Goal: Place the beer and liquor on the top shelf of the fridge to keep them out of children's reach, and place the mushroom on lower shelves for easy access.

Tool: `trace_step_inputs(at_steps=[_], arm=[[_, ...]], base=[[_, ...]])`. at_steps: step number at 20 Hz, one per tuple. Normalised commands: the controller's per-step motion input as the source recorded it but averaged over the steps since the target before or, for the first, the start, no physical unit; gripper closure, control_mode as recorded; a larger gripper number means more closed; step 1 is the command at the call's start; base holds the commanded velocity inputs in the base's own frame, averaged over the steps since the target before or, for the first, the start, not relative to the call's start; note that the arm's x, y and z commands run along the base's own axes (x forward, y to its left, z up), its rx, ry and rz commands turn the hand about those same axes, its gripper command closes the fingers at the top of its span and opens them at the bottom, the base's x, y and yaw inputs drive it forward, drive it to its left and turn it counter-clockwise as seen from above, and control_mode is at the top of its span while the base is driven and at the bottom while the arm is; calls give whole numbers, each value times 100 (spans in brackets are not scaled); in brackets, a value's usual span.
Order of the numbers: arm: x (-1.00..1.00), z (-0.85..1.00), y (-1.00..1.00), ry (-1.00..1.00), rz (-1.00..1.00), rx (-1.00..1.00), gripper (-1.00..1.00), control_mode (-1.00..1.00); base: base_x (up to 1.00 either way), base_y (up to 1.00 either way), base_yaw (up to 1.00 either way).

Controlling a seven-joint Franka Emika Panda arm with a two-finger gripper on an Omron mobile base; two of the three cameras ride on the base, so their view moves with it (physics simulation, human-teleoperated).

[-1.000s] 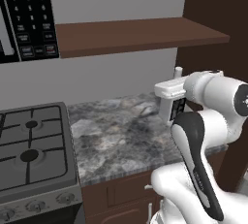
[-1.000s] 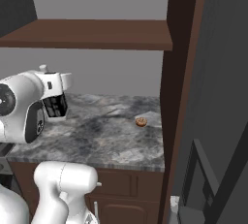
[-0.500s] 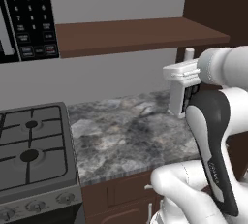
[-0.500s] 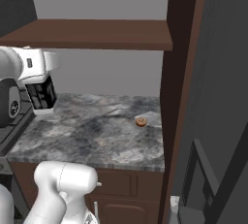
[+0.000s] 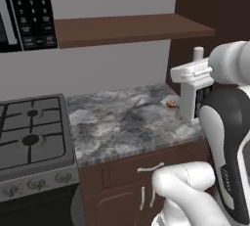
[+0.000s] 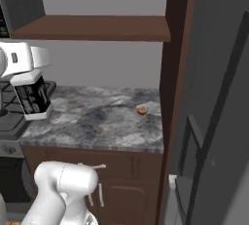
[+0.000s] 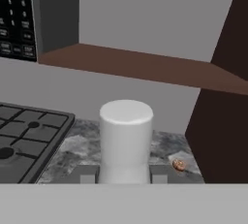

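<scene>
Left base view: you see the gripper (image 5: 195, 73) closed on the liquor (image 5: 191, 100), its jaws clamped high on the bottle near the white neck, so that the white body with its black label hangs above the right end of the granite counter (image 5: 122, 122); the mushroom (image 5: 171, 103) lies on the counter just beside it, toward the back corner, and the stove (image 5: 31, 132) sits well apart at the left. Right base view: the liquor (image 6: 33, 100) is carried upright at the left, above the counter (image 6: 97, 121), while the mushroom (image 6: 141, 110) rests near the dark cabinet post (image 6: 170, 97), and the fridge (image 6: 214, 121) stands beyond that post with its grey door (image 6: 192, 165) partly open. Hand view: the white cap of the liquor (image 7: 126, 133) rises between the fingertips (image 7: 88, 173), with the mushroom (image 7: 178, 165) on the counter to its right. Expect risk as you swing toward the fridge: the post and the wooden wall shelf (image 6: 92, 28) stand close to the path, and a knock there could twist the bottle in its high grip or dislodge it.
</scene>
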Motion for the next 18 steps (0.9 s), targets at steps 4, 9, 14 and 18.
trace_step_inputs(at_steps=[4, 9, 14, 18], arm=[[0, 0, 0, 0, 0, 0, 100, 100], [0, 0, 0, 0, 0, 0, 100, 100], [0, 0, 0, 0, 0, 0, 100, 100], [0, 0, 0, 0, 0, 0, 100, 100]], base=[[-56, -13, 0], [-89, -36, 0], [-93, -56, 0], [-56, -65, 0]])
